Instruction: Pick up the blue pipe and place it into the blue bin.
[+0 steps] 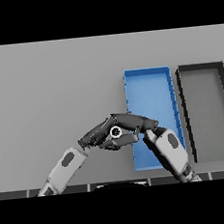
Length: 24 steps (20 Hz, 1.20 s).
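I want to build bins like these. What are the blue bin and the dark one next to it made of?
The blue bin looks like matte plastic: one even blue all over, thin straight walls, no shine. The dark bin beside it looks like the same kind of plastic, with a black rim and a flat grey floor. Painted metal could look alike, so that is only a guess.

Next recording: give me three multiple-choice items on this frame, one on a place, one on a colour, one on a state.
1. Where do the two hands meet?
A. at the blue bin's left edge
B. over the dark bin
C. at the table's far left

2. What colour is the bin on the far right?
A. red
B. dark grey
C. yellow

3. What is inside the blue bin?
A. a pipe
B. a cup
C. nothing visible

A: the left hand and right hand touch beside the blue bin.
B: the dark bin.
C: only bare floor shows.
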Motion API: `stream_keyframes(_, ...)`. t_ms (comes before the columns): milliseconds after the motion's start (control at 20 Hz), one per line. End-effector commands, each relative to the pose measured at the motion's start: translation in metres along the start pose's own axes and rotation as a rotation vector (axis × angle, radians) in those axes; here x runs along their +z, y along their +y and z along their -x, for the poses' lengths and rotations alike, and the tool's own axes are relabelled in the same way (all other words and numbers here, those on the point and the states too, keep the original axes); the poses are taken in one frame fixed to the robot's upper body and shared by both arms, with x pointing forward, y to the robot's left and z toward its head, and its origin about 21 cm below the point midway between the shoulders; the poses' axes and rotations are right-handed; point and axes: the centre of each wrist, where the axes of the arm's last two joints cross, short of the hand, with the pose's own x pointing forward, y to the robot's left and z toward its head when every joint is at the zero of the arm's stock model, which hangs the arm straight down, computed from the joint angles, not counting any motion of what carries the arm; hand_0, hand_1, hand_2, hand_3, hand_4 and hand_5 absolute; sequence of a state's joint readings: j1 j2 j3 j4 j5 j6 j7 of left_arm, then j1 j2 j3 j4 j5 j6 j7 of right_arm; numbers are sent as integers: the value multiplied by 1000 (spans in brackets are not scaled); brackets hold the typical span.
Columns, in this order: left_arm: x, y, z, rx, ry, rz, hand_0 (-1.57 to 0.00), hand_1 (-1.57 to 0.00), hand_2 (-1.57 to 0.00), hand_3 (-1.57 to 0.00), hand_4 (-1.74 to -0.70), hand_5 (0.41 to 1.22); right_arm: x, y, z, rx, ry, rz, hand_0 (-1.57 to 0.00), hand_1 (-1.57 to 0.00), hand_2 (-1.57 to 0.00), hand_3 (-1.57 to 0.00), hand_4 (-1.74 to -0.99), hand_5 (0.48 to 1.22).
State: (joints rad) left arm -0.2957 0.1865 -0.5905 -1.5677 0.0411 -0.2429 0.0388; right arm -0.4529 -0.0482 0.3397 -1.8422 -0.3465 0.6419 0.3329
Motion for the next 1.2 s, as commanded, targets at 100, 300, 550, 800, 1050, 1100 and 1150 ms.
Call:
stream_keyframes(100, 4, 0, 0, -1, 26, -12, -13, -11, -11, -4, -881, 593, -2, -9, -5, -93, 3, 19, -1571, -1571, -1571, -1571, -1492, 1221)
stream_keyframes(300, 8, -1, 3, 0, 44, -11, -5, -4, -4, -1, -870, 535, -10, -17, -24, -277, -34, -7, -1571, -1571, -1571, -1571, -1494, 1221)
stream_keyframes(550, 8, -2, 3, -2, 62, -2, -1, -1, -1, 0, -864, 503, -13, -46, -69, -275, -74, 48, -1571, -1571, -1571, -1571, -1493, 1221)
stream_keyframes(800, 11, 0, 0, -4, 49, 2, 0, 0, 0, 1, -866, 484, -23, -88, -113, -158, -169, 126, -1571, -1571, -1571, -1571, -1496, 1221)
stream_keyframes(1050, 13, 1, -4, -10, 59, -11, 1, 1, 1, 1, -844, 481, 0, -141, -110, -92, -97, 395, -1571, -1571, -1571, -1571, -1498, 1221)
stream_keyframes(1100, 14, 3, -1, -11, 75, -12, 1, 1, 1, 1, -841, 477, 5, -150, -102, -98, -64, 447, -1571, -1571, -1571, -1571, -1498, 1221)
stream_keyframes(1150, 12, 2, -2, -15, 80, -22, 1, 1, 1, 1, -835, 474, 16, -161, -96, -112, -24, 495, -1571, -1571, -1571, -1571, -1498, 1221)
